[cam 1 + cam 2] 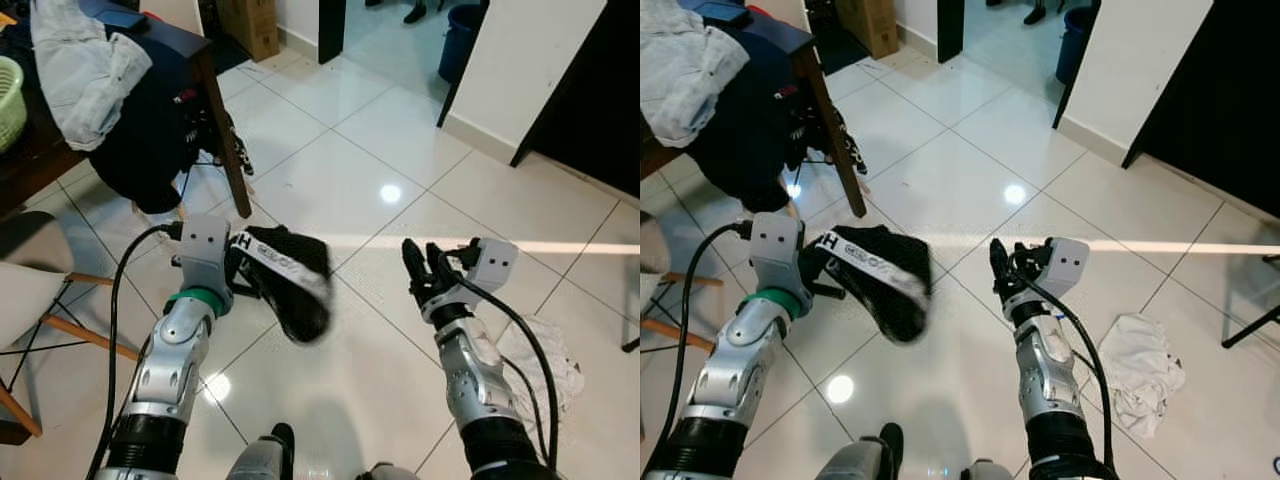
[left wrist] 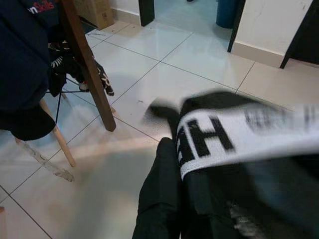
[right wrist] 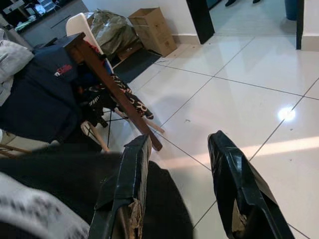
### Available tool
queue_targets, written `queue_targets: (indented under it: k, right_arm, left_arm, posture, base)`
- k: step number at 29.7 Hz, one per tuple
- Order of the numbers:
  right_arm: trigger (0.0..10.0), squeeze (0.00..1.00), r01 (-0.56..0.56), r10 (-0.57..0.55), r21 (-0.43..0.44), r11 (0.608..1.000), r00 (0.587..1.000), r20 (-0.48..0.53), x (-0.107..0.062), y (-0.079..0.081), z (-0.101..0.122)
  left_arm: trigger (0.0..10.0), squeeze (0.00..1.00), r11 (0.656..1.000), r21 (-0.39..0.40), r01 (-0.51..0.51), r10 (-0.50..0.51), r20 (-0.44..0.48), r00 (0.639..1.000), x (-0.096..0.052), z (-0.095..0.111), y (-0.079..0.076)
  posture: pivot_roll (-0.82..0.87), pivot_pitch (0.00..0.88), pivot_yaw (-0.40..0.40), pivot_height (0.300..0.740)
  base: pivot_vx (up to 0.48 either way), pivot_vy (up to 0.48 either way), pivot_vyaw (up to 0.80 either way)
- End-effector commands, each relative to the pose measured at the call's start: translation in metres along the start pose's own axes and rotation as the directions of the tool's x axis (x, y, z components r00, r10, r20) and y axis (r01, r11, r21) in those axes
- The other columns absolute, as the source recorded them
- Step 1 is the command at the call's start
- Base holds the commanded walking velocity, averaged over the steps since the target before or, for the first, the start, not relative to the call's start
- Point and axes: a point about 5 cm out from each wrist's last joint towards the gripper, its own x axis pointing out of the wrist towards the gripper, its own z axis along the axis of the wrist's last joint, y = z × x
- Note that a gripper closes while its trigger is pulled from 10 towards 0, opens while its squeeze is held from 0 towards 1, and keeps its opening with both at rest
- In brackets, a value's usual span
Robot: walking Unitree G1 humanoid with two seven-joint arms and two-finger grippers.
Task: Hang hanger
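Close in, the left gripper [image 2: 172, 199] is clamped on a black garment with a white lettered band [image 1: 285, 270], held up above the tiled floor [image 1: 400, 120]. Motion blurs the cloth, so whether a hanger sits inside it can't be told. The right gripper [image 3: 182, 189] is beside that garment, fingers [image 3: 124, 184] spread apart and holding nothing. Out past the left gripper stands a dark wooden table [image 1: 215, 110] draped with a navy jacket [image 1: 150, 130]. A white rag [image 1: 1140, 365] lies beside the right arm.
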Motion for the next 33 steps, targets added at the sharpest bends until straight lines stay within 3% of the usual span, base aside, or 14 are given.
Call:
queue_targets:
  k: [1,14,33]
  right_arm:
    - [10.0,0.00,0.012,-0.011,0.007,1.000,1.000,-0.027,-0.005,-0.003,-0.006]
    - [10.0,0.00,0.034,-0.035,-0.012,0.999,0.996,-0.086,-0.008,-0.006,-0.015]
    - [10.0,0.00,0.049,-0.050,-0.008,0.999,0.993,-0.108,-0.010,-0.010,-0.019]
  left_arm:
    - [10.0,0.00,1.000,-0.005,0.002,-0.002,-0.052,0.999,-0.004,-0.011,0.001]
    - [10.0,0.00,1.000,0.002,0.023,-0.022,-0.125,0.992,-0.007,-0.025,-0.001]
    - [10.0,0.00,0.999,0.020,0.041,-0.037,-0.152,0.988,-0.008,-0.030,-0.003]
  posture:
    - [0.10,0.113,0.084,0.740]
    - [0.10,0.106,0.084,0.740]
    - [0.09,0.098,0.088,0.740]
  base:
    - [0.000,0.000,0.00]
    - [0.000,0.000,0.00]
    - [0.000,0.000,0.00]
